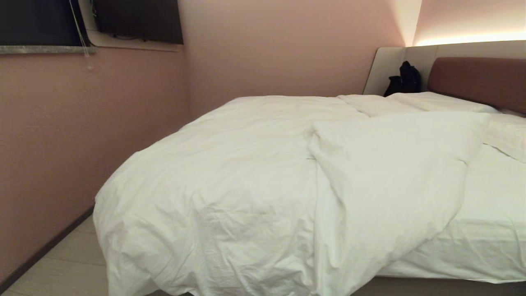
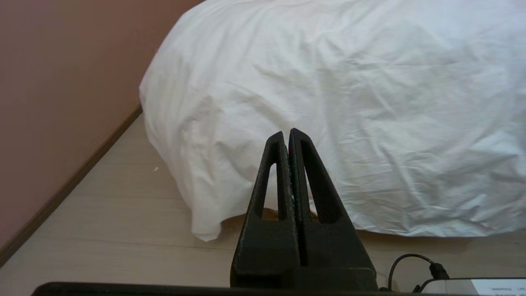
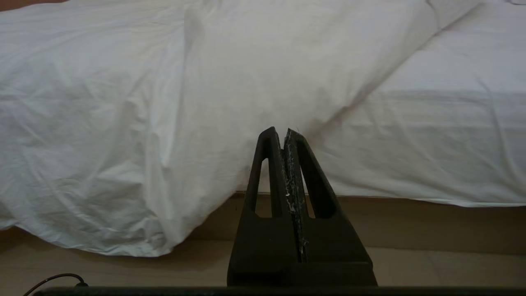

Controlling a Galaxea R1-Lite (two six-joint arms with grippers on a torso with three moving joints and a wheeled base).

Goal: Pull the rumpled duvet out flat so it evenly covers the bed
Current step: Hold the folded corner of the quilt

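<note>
- duvet [image 1: 230, 176] bunched toward the robot's left side of bed [image 1: 476, 78]; hangs off the foot corner nearly to the floor [image 2: 102, 230], w/ a big fold flipped over the middle; mattress sheet [image 1: 493, 213] bare on the right
- left gripper [image 2: 286, 133] low by the hanging corner, tips pressed together, holding nothing; apart from the cloth
- right gripper [image 3: 279, 131] low, facing the folded edge where it drapes over the bed side; also closed & empty
- step in hand, i'd judge: approach & first grasp, nothing done yet
- to do it well: open wide, pinch the fold's edge not the bulk; pull toward the bare side, low & slow; don't snag the sheet
</note>
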